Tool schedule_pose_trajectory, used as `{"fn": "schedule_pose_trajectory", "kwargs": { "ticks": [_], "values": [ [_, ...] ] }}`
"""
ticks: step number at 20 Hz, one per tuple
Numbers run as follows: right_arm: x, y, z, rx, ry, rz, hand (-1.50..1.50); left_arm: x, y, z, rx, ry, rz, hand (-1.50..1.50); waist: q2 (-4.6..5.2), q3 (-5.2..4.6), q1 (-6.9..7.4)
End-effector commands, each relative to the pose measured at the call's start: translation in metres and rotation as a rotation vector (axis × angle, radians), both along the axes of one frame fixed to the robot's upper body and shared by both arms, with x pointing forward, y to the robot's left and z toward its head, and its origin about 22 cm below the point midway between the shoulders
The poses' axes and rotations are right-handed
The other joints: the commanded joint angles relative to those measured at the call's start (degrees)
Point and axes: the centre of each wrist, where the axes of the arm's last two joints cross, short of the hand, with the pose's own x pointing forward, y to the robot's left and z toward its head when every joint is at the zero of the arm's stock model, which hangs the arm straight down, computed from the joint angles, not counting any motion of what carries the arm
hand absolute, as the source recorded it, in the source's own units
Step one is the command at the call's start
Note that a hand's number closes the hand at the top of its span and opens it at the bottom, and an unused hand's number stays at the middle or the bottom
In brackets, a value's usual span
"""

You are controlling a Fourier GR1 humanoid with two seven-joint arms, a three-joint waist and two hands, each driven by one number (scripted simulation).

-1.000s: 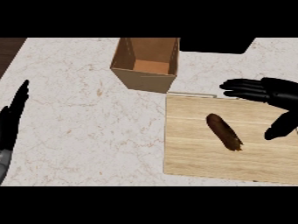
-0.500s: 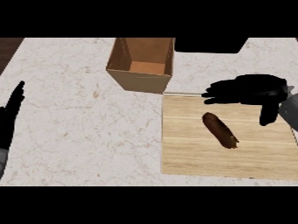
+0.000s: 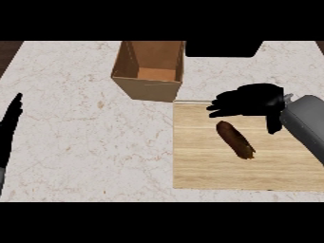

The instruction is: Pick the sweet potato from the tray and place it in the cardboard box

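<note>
A dark brown sweet potato (image 3: 236,139) lies slantwise on the light wooden tray (image 3: 206,166) at the right of the counter. My right hand (image 3: 252,100) hovers over the tray's far edge, just beyond the potato's upper end, fingers spread and pointing left, thumb hanging down at the right; it holds nothing. The open cardboard box (image 3: 150,69) stands upright behind the tray's left corner, its inside bare. My left hand (image 3: 2,137) rests open at the left edge, fingers up.
A black object (image 3: 220,48) sits at the counter's back edge, right of the box. Bare marble counter (image 3: 87,128) stretches between the left hand and the tray. Dark floor shows past the counter's left and right far corners.
The right hand has moved leftward and forward, from the tray's right far corner to above the potato's upper end. The potato, box and left hand have kept their places.
</note>
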Motion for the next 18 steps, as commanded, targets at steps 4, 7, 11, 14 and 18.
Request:
{"fn": "schedule_pose_trajectory", "kwargs": {
  "ticks": [4,7,11,14,18],
  "values": [
    [0.008,0.009,0.004,-0.031,0.043,0.029,-1.5,-0.005,0.012,-0.006,0.008,-0.011,-0.003,0.0,-0.09,-0.01,-0.35],
    [0.008,0.004,-0.007,-0.03,0.064,0.034,-1.5,-0.011,0.011,-0.002,0.011,-0.009,0.012,0.0,-0.08,0.01,-0.11],
    [0.002,0.005,-0.019,0.009,0.114,0.059,-1.5,-0.009,0.007,-0.007,0.009,-0.018,-0.011,0.0,-0.05,0.01,-0.14],
    [-0.006,0.013,-0.03,-0.013,0.14,0.091,-1.5,0.011,0.001,-0.001,-0.003,-0.008,0.009,0.0,0.05,-0.01,-0.53],
    [-0.021,0.009,-0.013,0.044,0.137,0.143,-1.5,0.01,0.003,-0.009,0.015,0.002,0.026,0.0,-0.17,-0.05,-1.6]
  ]
}}
